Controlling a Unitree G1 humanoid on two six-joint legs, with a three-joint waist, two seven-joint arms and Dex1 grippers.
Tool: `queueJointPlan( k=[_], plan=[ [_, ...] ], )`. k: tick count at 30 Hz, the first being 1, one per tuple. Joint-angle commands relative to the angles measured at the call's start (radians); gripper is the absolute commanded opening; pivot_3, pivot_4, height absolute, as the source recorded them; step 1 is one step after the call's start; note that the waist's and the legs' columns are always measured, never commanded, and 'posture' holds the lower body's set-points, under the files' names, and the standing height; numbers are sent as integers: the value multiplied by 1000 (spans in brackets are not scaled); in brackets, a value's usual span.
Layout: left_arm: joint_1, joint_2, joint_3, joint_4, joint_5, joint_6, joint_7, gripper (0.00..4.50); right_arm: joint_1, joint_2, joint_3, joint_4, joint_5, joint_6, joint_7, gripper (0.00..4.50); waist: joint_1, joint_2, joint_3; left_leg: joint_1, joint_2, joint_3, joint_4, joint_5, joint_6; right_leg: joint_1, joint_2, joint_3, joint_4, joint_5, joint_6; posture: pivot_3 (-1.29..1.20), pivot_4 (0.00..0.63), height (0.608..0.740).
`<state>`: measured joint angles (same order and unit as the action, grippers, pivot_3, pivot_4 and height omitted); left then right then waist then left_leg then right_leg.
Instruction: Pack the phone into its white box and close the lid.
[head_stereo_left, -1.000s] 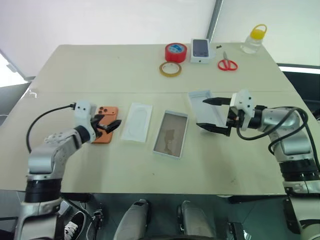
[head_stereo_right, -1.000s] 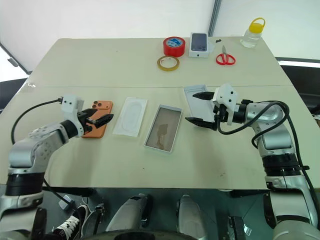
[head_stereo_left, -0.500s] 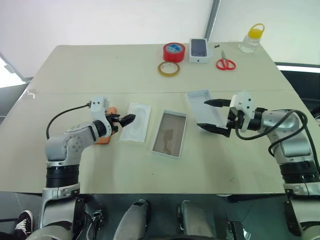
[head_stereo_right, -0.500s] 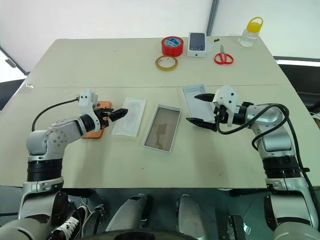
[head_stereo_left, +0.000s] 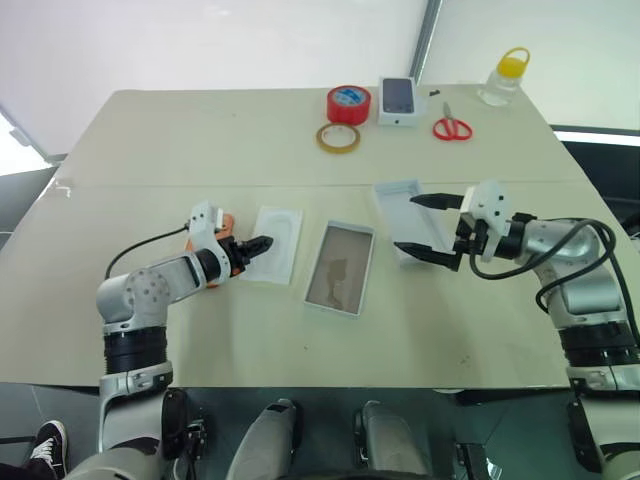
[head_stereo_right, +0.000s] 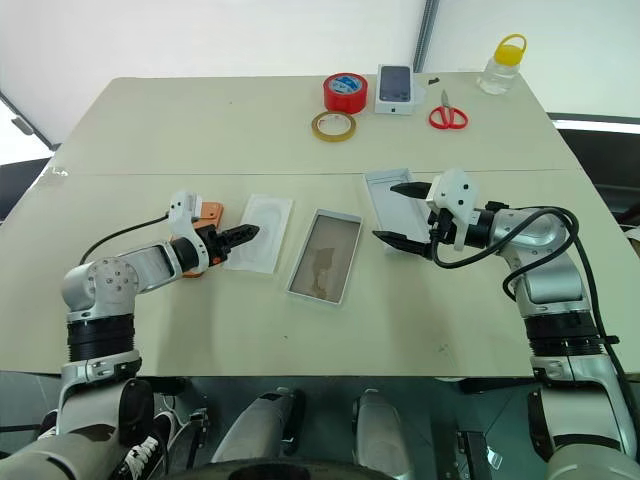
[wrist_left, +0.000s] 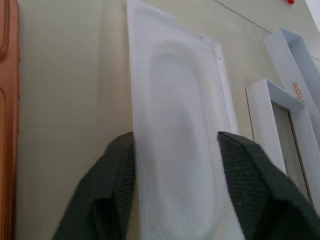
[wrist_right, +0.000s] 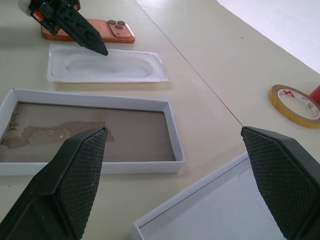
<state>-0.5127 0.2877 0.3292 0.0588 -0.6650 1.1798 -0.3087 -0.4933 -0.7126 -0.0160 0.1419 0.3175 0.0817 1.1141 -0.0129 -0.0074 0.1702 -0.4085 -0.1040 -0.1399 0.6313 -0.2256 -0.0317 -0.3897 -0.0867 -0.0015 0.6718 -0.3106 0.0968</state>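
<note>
Lengthwise, the phone points away, lenses at the far end.

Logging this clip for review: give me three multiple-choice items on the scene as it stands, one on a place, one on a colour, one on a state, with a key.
1. What lies between the phone and the white box?
A. the flat white card with an oval recess
B. the scissors
C. the bottle

2. What colour is the bigger, thicker tape roll at the far side of the table?
A. blue
B. red
C. green

3. What does the white box hold?
A. the phone
B. the lid
C. nothing; its brownish floor is bare

Key:
1 A: in the head views the card sits directly between the orange phone and the box.
2 B: the roll beside the small carton is red; the thin ring in front of it is yellowish.
3 C: the phone lies on the table, and the lid lies separately near the right gripper.
</note>
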Motion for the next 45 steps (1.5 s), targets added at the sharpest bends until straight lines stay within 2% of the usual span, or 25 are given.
queueJointPlan(
  k=[1, 2, 6, 13, 18, 22, 26, 32, 35, 42, 45],
  plan=[
    [4, -8, 12, -2, -18, 21, 10, 522, -26, 2, -11, -40, 3, -11, -4, 4500, 0, 0, 0, 0, 0, 0, 0, 0, 0, 0, 0, 0, 0, 0, 0, 0, 150, 740],
    [3, -12, 24, 1, -23, 26, 14, 56, -24, 2, -9, -46, 3, -9, -4, 4500, 0, 0, 0, 0, 0, 0, 0, 0, 0, 0, 0, 0, 0, 0, 0, 0, 150, 740],
    [-4, -9, 53, 14, -20, 10, 37, 56, 24, -5, 24, -119, -1, 5, 15, 4500, -2, 0, 0, 0, 0, 0, 0, 0, 0, 0, 0, 0, 0, 0, 0, 0, 150, 740],
    [-40, -15, 110, -7, -46, -31, 68, 56, 93, 28, 71, -344, 117, 247, -12, 4500, -2, 0, 0, 0, 0, 0, 0, 0, 0, 0, 0, 0, 0, 0, 0, 0, 150, 740],
    [-68, 0, 150, -29, -86, -17, 71, 56, 107, 54, 177, -411, 91, 357, -38, 4500, 0, -2, -1, 0, 0, 0, 0, 0, 0, 0, 0, 0, 0, 0, 0, 0, 150, 740],
    [-65, 16, 139, -41, -93, -24, 61, 56, 63, 98, 272, -386, 36, 449, -88, 4500, -1, -3, -1, 0, 0, 0, 0, 0, 0, -1, 0, 0, 0, 0, 0, 0, 150, 740],
    [-48, 20, 126, -60, -96, -26, 56, 56, 20, 136, 348, -376, -18, 472, -104, 4500, -2, -3, -1, 0, 0, 0, 0, 0, 0, -1, 0, 0, 1, 0, 0, 0, 150, 740],
    [-27, 12, 127, -78, -104, -30, 62, 56, 30, 126, 409, -387, -65, 412, -56, 4500, 0, -3, -1, 0, 0, 0, 0, 0, 0, -1, 0, 0, 0, 0, 0, 0, 150, 740],
    [-26, 9, 128, -86, -112, -24, 67, 0, 27, 106, 461, -321, -169, 311, -55, 3601, -1, -3, -1, 0, 0, 0, 0, 0, 0, -1, 0, 0, 0, 0, 0, 0, 150, 740],
    [-34, 18, 126, -82, -112, -31, 73, 0, 8, 102, 505, -225, -299, 172, -45, 45, -3, -5, -2, 0, 0, 0, 0, 0, 0, -2, 0, 1, 1, 0, 0, 0, 150, 740],
    [-39, 16, 128, -74, -115, -34, 75, 0, -13, 154, 457, -223, -251, 204, -56, 45, -3, -5, -2, 0, 0, 0, 0, 0, 0, -1, 0, 1, 1, 0, 0, 0, 150, 740]
  ],
)
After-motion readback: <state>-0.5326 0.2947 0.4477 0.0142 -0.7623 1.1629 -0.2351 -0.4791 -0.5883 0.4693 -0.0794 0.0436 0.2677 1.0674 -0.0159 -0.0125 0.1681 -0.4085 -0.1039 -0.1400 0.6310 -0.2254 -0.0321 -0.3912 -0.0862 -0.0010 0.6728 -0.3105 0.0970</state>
